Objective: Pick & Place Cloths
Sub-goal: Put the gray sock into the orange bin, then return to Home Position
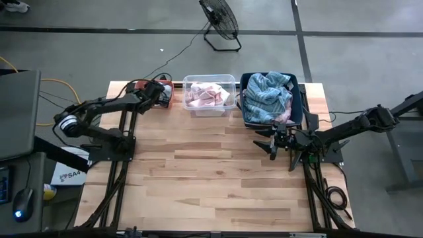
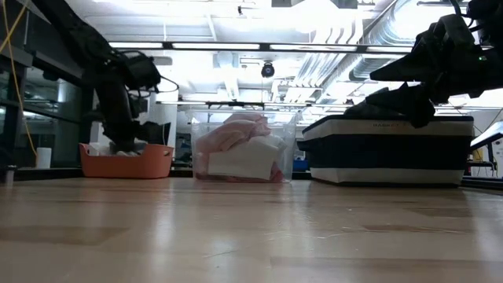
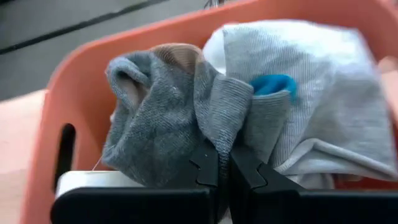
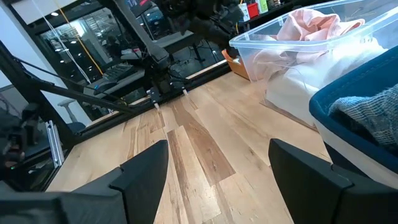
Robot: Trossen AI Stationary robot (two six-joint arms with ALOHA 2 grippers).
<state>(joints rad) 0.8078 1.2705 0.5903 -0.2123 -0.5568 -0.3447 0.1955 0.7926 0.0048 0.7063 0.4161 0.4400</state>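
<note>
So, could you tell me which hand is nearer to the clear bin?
Left. The left hand is over the orange bin beside the clear bin; the right hand is farther away, before the blue bin.

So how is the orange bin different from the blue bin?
The orange bin is small and sits by the left gripper, which is shut on a grey cloth in it. The blue bin is bigger and holds a blue-striped cloth; the open right gripper is beside it. Both hold cloths.

The pale planked wooden counter looks smooth with a soft sheen. The small grey ribbed knit cloth lies matt inside the smooth orange plastic bin.
</note>
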